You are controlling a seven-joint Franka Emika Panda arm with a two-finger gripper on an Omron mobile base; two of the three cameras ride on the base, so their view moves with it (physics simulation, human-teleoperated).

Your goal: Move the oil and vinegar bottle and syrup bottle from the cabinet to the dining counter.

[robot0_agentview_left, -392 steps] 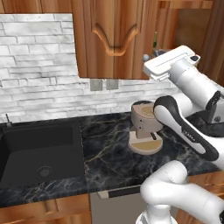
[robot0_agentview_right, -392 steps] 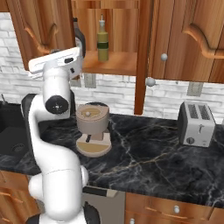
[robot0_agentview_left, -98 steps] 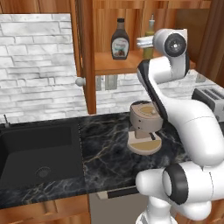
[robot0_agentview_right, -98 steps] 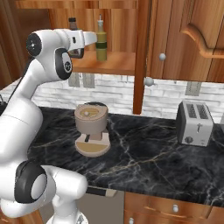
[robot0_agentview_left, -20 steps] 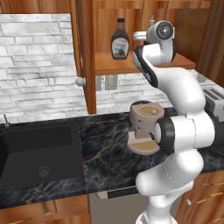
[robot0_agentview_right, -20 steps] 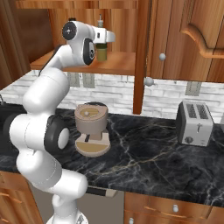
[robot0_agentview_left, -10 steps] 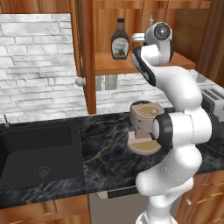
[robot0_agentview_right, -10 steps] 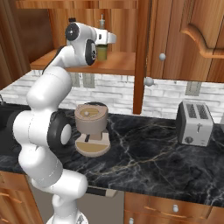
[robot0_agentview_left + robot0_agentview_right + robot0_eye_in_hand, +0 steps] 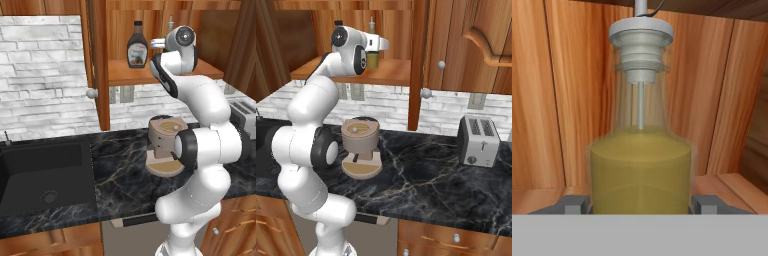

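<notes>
Gripper (image 9: 640, 204): barely moved since a second ago, fingers now flanking the oil and vinegar bottle (image 9: 640, 165); part-open, contact unclear, positioned for lifting out.

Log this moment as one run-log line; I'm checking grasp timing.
phase: grasping | fingers: either side of oil and vinegar bottle, closing | bottle: upright on cabinet shelf | syrup bottle: on shelf
</notes>
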